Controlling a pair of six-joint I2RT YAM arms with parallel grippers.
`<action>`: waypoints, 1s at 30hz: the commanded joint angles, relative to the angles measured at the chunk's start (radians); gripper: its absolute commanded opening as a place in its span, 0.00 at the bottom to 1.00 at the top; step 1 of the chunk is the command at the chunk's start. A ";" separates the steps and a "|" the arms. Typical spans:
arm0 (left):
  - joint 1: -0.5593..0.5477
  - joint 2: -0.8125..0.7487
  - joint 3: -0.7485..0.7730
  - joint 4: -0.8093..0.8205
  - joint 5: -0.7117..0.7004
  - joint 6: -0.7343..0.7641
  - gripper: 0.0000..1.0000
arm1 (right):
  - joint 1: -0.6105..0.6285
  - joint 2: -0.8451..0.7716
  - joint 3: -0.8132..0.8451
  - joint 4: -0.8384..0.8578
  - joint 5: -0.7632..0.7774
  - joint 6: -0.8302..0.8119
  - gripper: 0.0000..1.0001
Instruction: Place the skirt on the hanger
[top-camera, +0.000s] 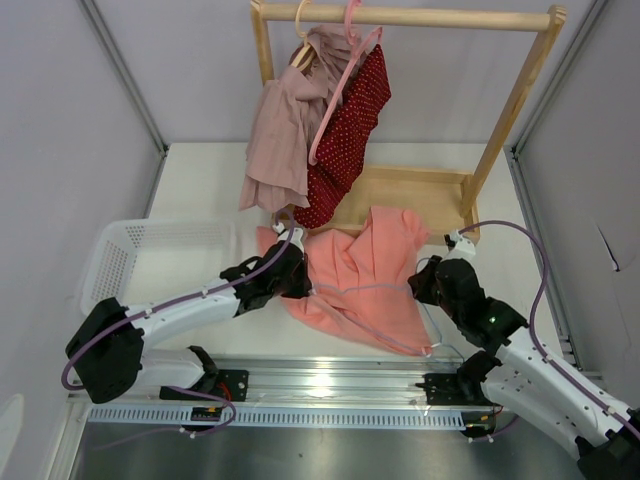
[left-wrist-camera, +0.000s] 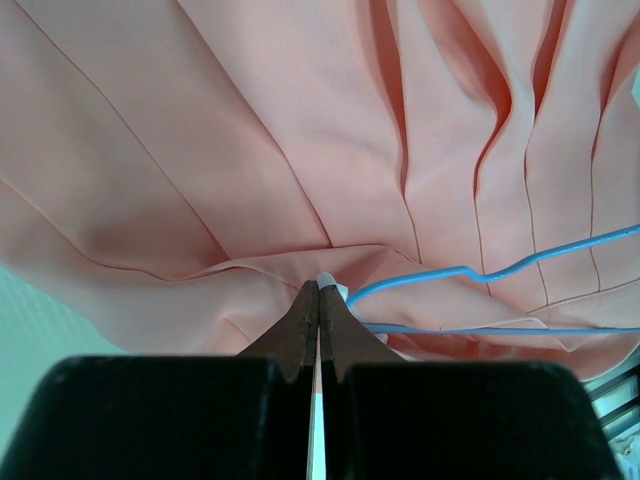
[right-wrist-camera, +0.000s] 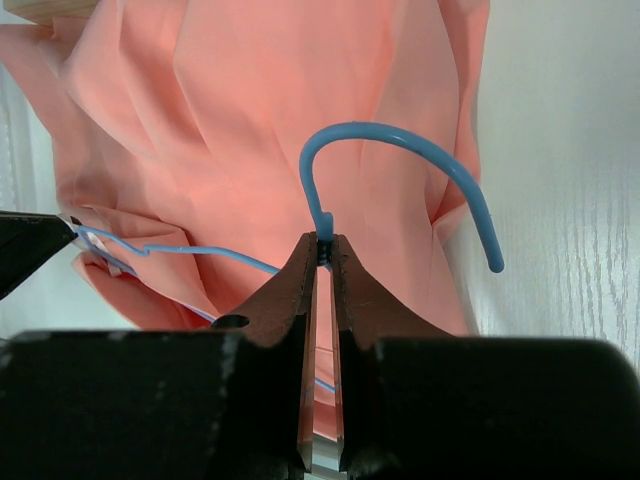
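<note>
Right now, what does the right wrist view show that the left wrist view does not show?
Only the right wrist view: the curved hook of the hanger, with the right gripper shut on the wire just below it, and a bare part of the white table. Both: the left gripper shut on a fold of the skirt, beside a small white tag, and the salmon skirt with the thin blue hanger wire lying across it.

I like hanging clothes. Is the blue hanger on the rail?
No. The hanger is down against the skirt, its neck pinched in the right gripper.
</note>
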 joint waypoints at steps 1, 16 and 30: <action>0.010 -0.017 0.052 0.002 0.011 0.029 0.00 | 0.020 0.013 0.048 0.009 0.055 -0.030 0.00; -0.026 0.037 0.163 -0.136 -0.037 0.032 0.00 | 0.062 0.018 0.065 -0.004 0.133 -0.026 0.00; -0.061 0.022 0.204 -0.151 -0.024 0.055 0.00 | 0.094 0.061 0.084 0.039 0.132 -0.026 0.00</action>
